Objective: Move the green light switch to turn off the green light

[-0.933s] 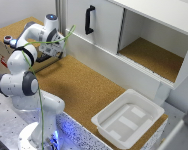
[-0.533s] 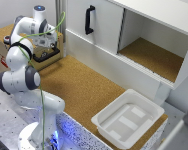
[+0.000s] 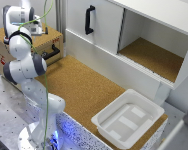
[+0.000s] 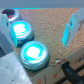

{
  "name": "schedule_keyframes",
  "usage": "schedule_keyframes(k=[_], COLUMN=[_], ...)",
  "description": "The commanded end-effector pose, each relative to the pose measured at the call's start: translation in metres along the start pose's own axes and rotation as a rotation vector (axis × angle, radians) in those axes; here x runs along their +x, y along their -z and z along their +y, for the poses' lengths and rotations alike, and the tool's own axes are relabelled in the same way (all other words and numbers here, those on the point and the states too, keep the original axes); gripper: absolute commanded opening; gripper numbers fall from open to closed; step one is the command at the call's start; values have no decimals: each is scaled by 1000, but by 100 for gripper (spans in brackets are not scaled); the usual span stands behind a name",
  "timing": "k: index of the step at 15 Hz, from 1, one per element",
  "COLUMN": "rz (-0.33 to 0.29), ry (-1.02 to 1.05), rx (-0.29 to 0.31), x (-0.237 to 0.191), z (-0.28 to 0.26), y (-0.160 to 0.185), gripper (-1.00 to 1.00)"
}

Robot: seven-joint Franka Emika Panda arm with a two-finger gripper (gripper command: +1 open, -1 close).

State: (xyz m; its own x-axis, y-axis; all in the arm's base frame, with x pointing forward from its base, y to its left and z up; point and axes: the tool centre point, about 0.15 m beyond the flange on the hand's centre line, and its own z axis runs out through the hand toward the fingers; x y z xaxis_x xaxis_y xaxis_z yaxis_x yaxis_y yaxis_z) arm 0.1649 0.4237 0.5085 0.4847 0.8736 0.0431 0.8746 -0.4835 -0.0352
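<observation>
Gripper, fingers spread and holding nothing, has swung further toward the exterior view's left over the wooden box; two lit round buttons sit beneath it, the green switch indistinguishable.

The white arm rises from its base, elbow bent, reaching toward eleven o'clock. The gripper points down, fingers spread apart, nothing between them.
</observation>
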Motion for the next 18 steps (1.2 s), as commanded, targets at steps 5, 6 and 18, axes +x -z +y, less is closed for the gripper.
schedule_keyframes(k=[5,6,18], rz=[0,-1,47], ry=[37,39,-33], rx=[-65,-57,22], x=[-10,-11,-11], z=[-18,-17,-6], y=[16,11,-29], gripper=[-100,-100,-100])
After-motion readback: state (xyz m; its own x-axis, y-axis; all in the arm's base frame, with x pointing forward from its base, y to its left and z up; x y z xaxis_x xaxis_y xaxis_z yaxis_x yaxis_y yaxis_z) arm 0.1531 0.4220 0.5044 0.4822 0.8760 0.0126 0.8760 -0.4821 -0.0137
